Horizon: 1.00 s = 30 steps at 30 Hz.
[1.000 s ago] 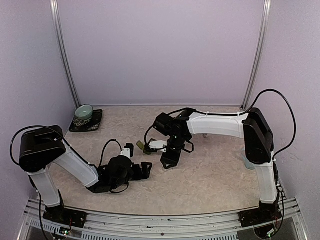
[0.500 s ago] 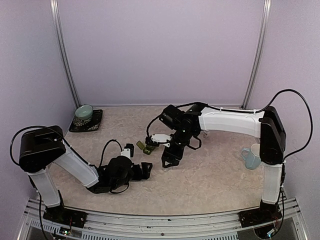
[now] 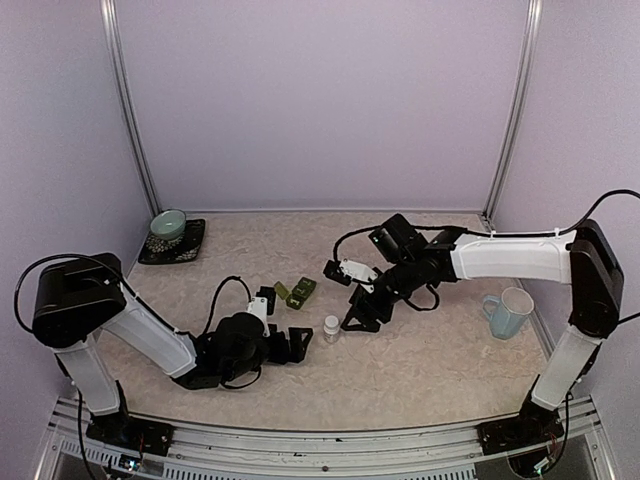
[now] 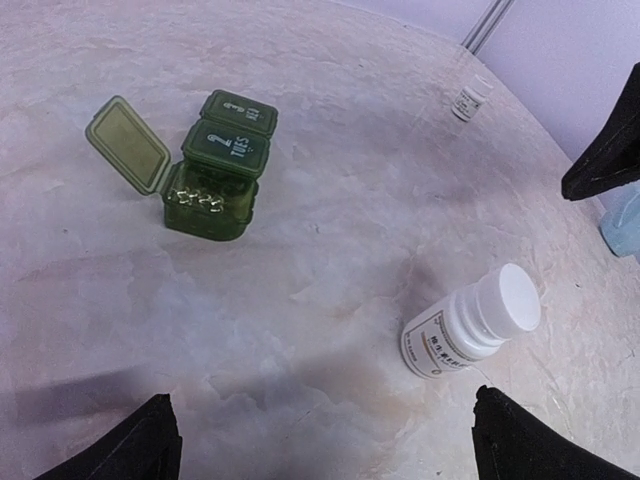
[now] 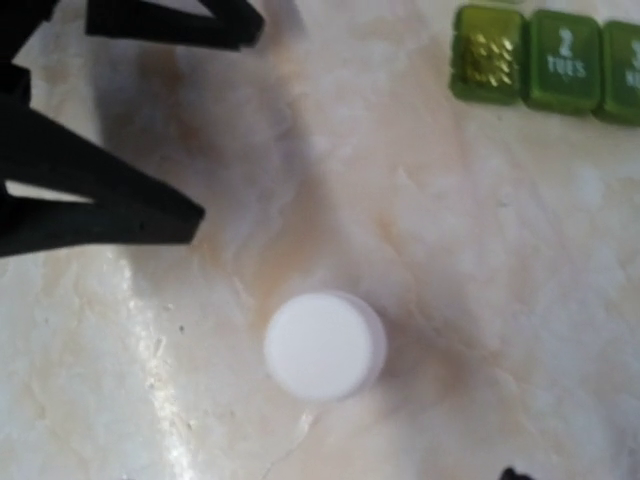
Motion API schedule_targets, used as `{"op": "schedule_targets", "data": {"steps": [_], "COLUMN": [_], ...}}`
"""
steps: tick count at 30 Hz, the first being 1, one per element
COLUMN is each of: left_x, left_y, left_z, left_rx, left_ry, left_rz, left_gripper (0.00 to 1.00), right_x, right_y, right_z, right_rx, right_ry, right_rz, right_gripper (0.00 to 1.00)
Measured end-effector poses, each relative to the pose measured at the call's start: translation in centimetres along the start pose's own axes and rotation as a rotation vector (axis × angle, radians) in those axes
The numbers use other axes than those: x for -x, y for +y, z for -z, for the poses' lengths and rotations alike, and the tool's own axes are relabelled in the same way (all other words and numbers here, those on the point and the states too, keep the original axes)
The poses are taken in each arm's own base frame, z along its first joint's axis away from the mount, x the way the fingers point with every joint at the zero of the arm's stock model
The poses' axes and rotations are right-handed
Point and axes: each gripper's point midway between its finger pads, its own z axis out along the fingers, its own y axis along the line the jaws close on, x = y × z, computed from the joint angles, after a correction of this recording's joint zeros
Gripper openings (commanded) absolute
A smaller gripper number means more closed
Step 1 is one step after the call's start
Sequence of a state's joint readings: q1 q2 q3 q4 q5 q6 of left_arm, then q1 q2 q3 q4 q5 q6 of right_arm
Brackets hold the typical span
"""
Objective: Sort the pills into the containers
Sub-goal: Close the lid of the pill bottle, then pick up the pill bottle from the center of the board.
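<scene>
The containers (image 4: pixel 222 160) are a dark green strip of three joined compartments (image 3: pixel 297 292). One end lid (image 4: pixel 127 143) is flipped open, and small pale pills (image 4: pixel 198 198) lie in that compartment (image 5: pixel 487 55). A white capped pill bottle (image 3: pixel 331 327) stands upright to the strip's right (image 4: pixel 470 325), seen cap-on from above (image 5: pixel 325 345). My right gripper (image 3: pixel 358 320) hangs open just right of the bottle, not touching it. My left gripper (image 3: pixel 292 343) lies low and open (image 4: pixel 335 450), with nothing between its fingers and the bottle just ahead of its right finger.
A pale blue mug (image 3: pixel 508 312) stands at the right. A pale green bowl (image 3: pixel 168 225) sits on a dark tray (image 3: pixel 190 252) at the back left. A small clear vial (image 4: pixel 470 97) stands farther back. Purple walls close in the table.
My right gripper has opened, let go of the white bottle and drawn back to the right. The bottle now stands free. The left arm has barely moved.
</scene>
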<state>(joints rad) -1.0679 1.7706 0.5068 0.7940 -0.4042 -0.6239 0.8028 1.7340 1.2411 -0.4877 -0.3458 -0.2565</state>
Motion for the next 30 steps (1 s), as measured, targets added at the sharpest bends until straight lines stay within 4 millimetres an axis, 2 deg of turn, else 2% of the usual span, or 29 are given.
{"op": "schedule_targets", "data": {"steps": [6,14,22,30], "left_x": [0.5,0.3,-0.7,-0.7], "left_y": [-0.9,-0.6,0.5,0.6], "left_z": [0.0,0.3,0.7,1.0], "left_rx": [-0.041,-0.045,-0.023,-0.027], "left_ry": [-0.022,-0.023,-0.007,-0.017], "left_rz": [0.012,0.013,0.003,0.01], "left_gripper": [0.99,0.99,0.99,0.99], "right_x": [-0.9,0.7,-0.6,-0.9], "right_y": [0.3,0.2,0.9,0.1], "right_z": [-0.9,-2.0,-4.8,-6.1], "right_rx": [-0.01,-0.036,-0.009,-0.036], "right_ry": [-0.071,-0.156,-0.11,-0.08], "right_rz": [0.043,0.089,0.098,0.092], "right_gripper": [0.75,0.75,0.74,0.68]}}
